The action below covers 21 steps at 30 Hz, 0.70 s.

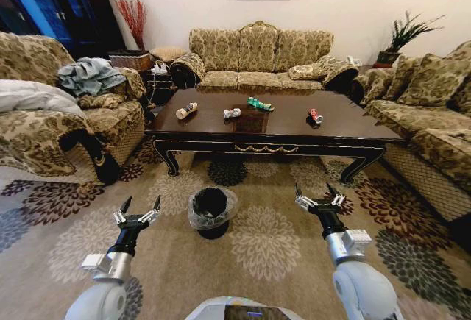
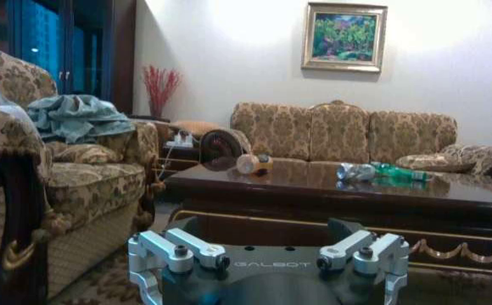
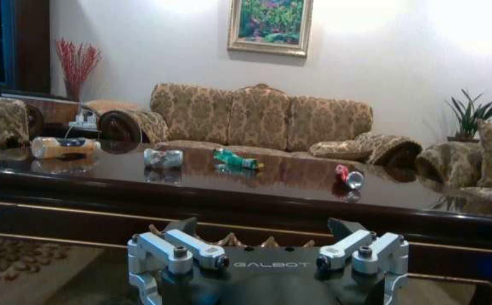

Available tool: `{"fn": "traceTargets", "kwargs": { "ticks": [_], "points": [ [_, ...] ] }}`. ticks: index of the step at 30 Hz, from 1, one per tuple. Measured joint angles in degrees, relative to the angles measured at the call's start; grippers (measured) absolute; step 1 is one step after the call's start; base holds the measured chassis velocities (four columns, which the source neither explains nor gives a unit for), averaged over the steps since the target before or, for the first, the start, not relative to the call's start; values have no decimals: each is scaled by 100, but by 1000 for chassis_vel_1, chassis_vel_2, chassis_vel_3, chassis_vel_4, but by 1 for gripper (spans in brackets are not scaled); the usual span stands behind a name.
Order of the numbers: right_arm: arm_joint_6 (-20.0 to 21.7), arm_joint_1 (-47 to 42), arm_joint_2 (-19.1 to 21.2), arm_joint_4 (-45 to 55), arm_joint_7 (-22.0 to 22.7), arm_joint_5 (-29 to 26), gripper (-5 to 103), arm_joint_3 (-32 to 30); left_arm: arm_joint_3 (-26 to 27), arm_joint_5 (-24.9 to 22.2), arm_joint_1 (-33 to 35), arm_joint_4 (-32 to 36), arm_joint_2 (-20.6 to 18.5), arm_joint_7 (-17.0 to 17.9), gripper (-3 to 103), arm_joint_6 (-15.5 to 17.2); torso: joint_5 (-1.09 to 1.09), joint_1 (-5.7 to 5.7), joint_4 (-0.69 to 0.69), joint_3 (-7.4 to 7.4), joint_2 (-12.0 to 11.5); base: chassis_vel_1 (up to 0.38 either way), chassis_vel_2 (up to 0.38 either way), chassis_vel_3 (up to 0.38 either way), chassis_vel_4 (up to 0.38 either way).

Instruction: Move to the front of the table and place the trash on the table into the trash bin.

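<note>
The left gripper (image 1: 137, 207) and the right gripper (image 1: 320, 193) both hang low over the patterned carpet with fingers spread and nothing between them, well short of the large dark-brown glossy wooden coffee table (image 1: 346, 130) with carved legs and a gold ornament on its apron. The word GALBOT is printed on each gripper body in the wrist views. Between the two grippers, near the table's front edge, stands the small round black trash bin (image 1: 212, 212) lined with a crinkled clear bag. On the tabletop, from the left end to the right, lie a tan-and-white small bottle (image 1: 186, 110), a crushed silver-white can (image 1: 232, 113), a crushed green bottle (image 1: 260, 104) nearer the back edge, and a crushed red can (image 1: 315, 117). The approach seems to be the step in hand: no item is picked yet, and the base probably has to close in on the front edge before either arm can reach.
</note>
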State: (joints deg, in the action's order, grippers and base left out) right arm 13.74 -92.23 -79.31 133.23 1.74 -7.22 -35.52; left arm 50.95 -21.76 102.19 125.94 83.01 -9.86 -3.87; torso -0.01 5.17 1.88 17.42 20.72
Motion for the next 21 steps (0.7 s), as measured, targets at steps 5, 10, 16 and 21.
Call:
{"fn": "traceTargets", "kwargs": {
  "ticks": [5, 10, 16, 21],
  "points": [
    [132, 5, -4, 30, 115, 37, 100, 35, -16, 10, -5, -61, 22, -106, 100, -94, 1, -41, 0, -89, -127, 0, 0, 0, 0],
    [165, -27, -26, 53, 136, 80, 100, 41, -30, 20, 35, -127, 29, -193, 100, -181, 1, -76, 0, -169, -241, -41, 47, 45, -40],
    [165, -38, -53, 53, 160, 146, 100, 71, -34, -2, 36, -190, 10, -208, 100, -210, 1, -124, 0, -254, -378, -103, 125, 106, -112],
    [145, -31, -55, 37, 173, 199, 100, 103, -58, -8, 4, -234, 16, -218, 100, -203, 1, -167, 0, -338, -506, -137, 144, 129, -145]
  ]
}}
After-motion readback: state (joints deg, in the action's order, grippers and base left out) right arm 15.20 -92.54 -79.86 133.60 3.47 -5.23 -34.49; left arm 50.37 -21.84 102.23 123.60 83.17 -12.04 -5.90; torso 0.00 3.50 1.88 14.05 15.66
